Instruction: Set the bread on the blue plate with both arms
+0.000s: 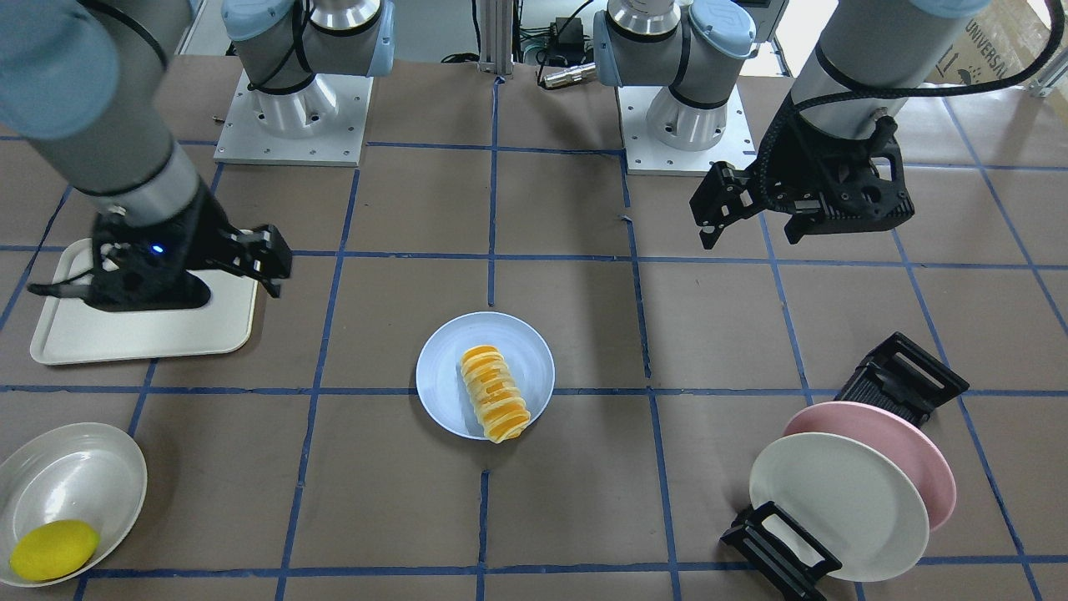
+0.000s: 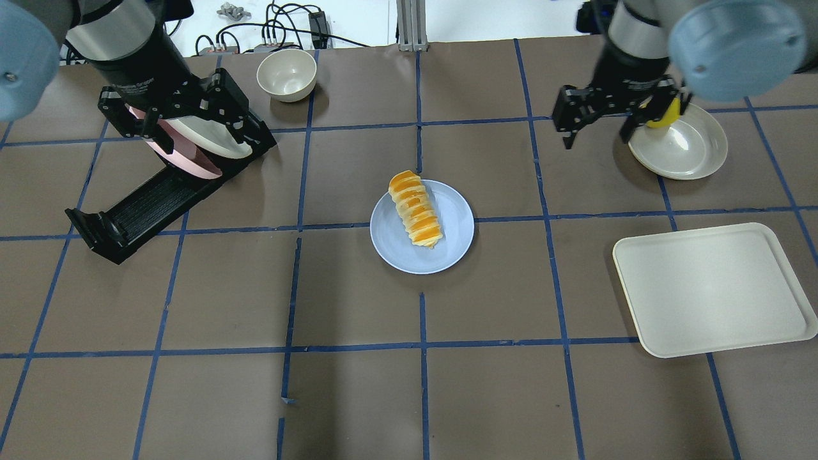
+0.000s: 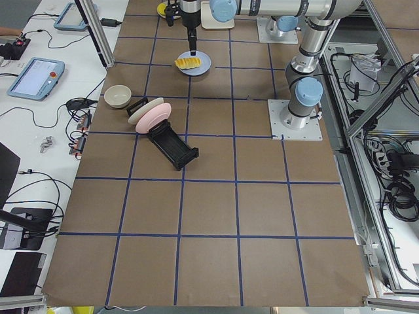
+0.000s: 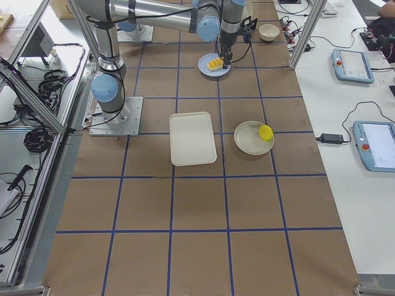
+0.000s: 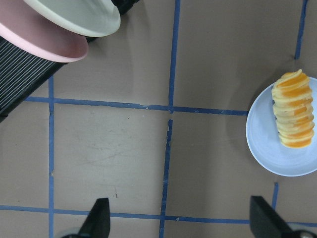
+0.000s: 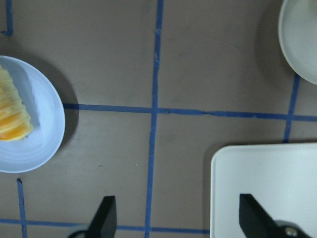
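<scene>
1. The left gripper [image 5: 181, 223] is held released and empty, jaws spread wide above bare counter [image 5: 124, 148]; close on its outer side, a pink plate [image 5: 44, 44] and a cream plate [image 5: 84, 15] are leaned in a black rack [image 5: 20, 74].
2. The right gripper [image 6: 178, 215] is likewise spread open, with nothing held; a white tray [image 6: 267, 183] is seen partly beneath it, and a dish [image 1: 75, 476] with a lemon [image 1: 54, 549] lies beyond.
3. Farther off, between the two grippers and well apart from each, the bread [image 2: 416, 209] is laid on the blue plate [image 2: 457, 246]; one end is seen slightly over the rim.
4. The placing step is judged done; nothing more than a clear retreat seems called for, or at most a small inward nudge of the overhanging end.
</scene>
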### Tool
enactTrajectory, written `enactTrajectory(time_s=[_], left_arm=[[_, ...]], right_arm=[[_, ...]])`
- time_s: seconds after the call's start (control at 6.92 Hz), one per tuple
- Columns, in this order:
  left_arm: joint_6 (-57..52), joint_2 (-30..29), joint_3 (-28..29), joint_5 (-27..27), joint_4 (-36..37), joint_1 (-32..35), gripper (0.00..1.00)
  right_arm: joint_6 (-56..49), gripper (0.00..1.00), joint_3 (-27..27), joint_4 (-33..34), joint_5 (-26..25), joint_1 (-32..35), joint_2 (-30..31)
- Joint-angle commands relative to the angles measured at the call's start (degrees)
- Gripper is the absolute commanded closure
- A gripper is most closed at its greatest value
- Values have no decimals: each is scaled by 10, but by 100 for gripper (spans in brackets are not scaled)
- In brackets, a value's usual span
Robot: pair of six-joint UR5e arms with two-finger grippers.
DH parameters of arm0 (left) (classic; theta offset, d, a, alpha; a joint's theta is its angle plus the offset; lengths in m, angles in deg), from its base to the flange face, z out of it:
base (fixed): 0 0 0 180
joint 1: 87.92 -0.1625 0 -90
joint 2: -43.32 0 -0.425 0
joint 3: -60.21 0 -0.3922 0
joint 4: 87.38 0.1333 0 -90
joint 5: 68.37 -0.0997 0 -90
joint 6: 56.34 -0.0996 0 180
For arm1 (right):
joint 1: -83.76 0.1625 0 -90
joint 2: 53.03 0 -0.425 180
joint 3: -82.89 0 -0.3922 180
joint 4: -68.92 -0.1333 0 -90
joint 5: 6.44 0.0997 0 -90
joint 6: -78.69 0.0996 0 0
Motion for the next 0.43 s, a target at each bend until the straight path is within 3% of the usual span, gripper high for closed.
enactTrajectory(time_s=[0.0, 0.29], left_arm=[[2, 3, 2, 0, -16, -4, 0], [2, -3, 5, -34, -19, -1, 0]], right_arm=[[-16, 6, 46, -64, 4, -48, 80], [-8, 6, 108, -51, 40, -28, 154]])
